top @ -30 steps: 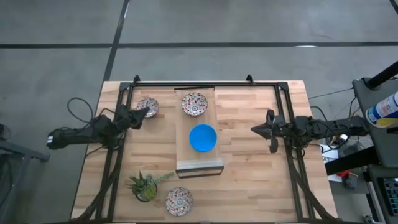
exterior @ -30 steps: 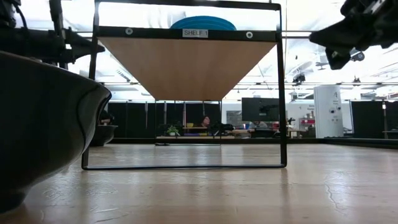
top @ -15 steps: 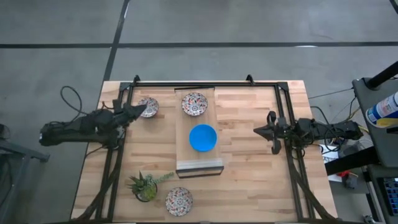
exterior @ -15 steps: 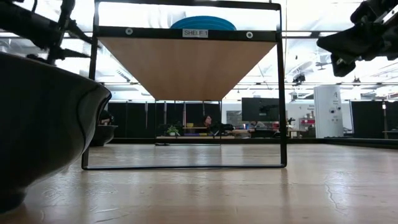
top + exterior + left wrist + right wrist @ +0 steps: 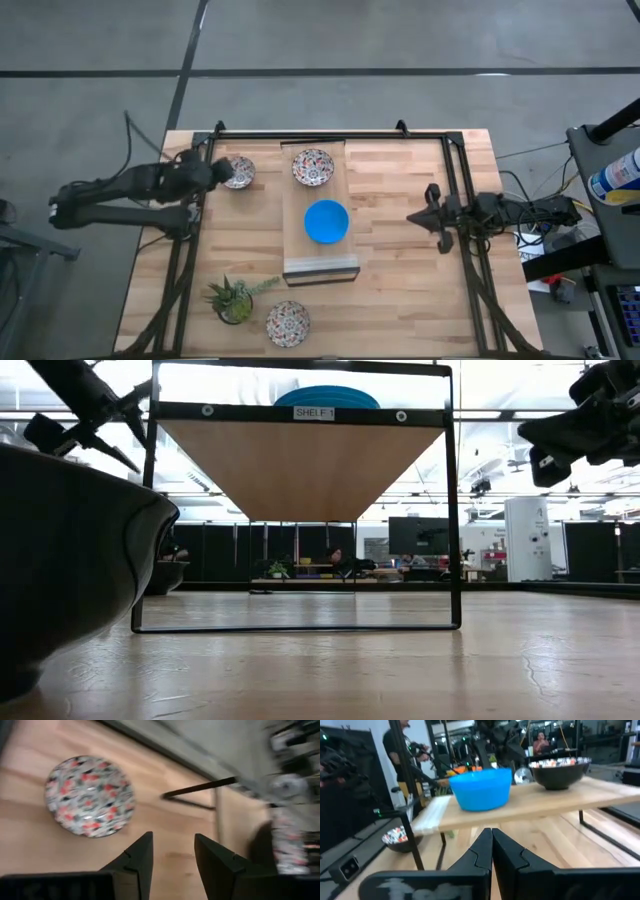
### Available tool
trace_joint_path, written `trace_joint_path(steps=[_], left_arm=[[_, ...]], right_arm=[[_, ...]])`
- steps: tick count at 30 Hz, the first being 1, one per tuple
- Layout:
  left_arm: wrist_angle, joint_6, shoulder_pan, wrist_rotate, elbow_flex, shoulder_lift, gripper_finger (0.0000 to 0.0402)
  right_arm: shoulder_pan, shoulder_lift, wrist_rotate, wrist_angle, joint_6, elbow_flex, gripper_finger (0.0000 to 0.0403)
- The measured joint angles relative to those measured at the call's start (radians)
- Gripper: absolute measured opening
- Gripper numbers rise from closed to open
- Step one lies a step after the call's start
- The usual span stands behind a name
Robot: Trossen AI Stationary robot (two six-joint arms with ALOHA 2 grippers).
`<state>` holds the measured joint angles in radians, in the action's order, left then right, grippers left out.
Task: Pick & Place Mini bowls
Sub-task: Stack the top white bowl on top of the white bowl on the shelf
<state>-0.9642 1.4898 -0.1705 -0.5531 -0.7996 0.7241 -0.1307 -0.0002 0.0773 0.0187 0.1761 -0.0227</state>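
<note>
A patterned mini bowl [image 5: 238, 172] [image 5: 90, 795] rests on its base on the table at the far left. My left gripper [image 5: 214, 172] [image 5: 172, 851] hovers open just left of it, touching nothing. On the wooden shelf [image 5: 300, 250] stand a blue mini bowl [image 5: 326, 221] [image 5: 481, 787] and a second patterned bowl [image 5: 313, 166] [image 5: 560, 772]. A third patterned bowl [image 5: 287, 322] sits near the front edge. My right gripper [image 5: 415, 215] [image 5: 492, 845] waits shut to the right of the shelf, above the table.
A small green potted plant [image 5: 233, 298] stands at the front left beside the front bowl. The black frame rails [image 5: 190, 230] run along both sides of the table. Bare wood lies between the shelf and my right gripper. People show in the room behind.
My left gripper has opened at the far-left patterned bowl, tipping its fingers. The bowl has stayed where it was on the table.
</note>
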Motion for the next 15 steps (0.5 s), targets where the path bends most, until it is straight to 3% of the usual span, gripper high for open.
trace_joint_path(steps=[6,15], left_arm=[[-0.068,-0.032,-0.185,0.141,-0.058,0.126,0.0135],[-0.073,-0.325,-0.561,0.427,-0.078,0.249,0.0135]], right_arm=[[0.0,0.013,0.001,-0.031,0.003,0.0,0.0009],[0.0,0.024,0.001,-0.03,0.004,0.0,0.0009]])
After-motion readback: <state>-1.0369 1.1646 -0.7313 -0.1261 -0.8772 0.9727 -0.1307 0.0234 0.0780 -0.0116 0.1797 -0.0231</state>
